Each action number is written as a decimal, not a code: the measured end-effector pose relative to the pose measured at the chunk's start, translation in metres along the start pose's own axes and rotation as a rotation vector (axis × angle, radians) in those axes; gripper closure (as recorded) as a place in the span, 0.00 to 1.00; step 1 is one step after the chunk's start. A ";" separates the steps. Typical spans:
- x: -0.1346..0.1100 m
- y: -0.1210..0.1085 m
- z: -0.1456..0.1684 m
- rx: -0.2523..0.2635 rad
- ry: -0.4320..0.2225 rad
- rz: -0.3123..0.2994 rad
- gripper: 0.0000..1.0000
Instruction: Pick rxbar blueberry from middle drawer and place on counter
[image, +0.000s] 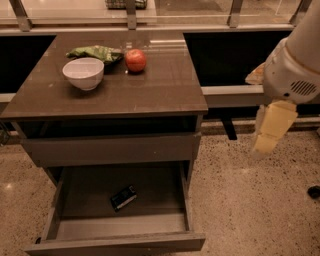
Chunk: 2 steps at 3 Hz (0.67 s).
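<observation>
The rxbar blueberry (123, 197) is a small dark bar with pale markings, lying flat on the floor of the open middle drawer (120, 243), left of its centre. The drawer is pulled out wide at the bottom of the grey-brown cabinet, below a closed flat front panel (110, 149). The glossy brown counter (150, 90) tops the cabinet. My gripper (264, 146) hangs from the white arm at the right edge, fingers pointing down, beside and clear of the cabinet, well above and to the right of the drawer. It holds nothing that I can see.
On the back left of the counter stand a white bowl (83, 73), a red apple (135, 60) and a green wrinkly snack bag (95, 52). A low ledge with glass railing posts runs behind the cabinet. Speckled floor (250, 210) lies to the right of the drawer.
</observation>
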<state>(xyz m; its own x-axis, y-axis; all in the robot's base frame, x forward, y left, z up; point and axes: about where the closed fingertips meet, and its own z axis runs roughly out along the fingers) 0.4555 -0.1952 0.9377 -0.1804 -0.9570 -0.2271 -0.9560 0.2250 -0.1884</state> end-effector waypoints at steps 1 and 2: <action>-0.034 0.019 0.088 -0.100 -0.025 -0.116 0.00; -0.030 0.021 0.085 -0.101 -0.018 -0.108 0.00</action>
<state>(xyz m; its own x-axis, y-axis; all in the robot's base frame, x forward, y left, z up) 0.4607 -0.1462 0.8592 -0.0716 -0.9711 -0.2276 -0.9882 0.1001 -0.1159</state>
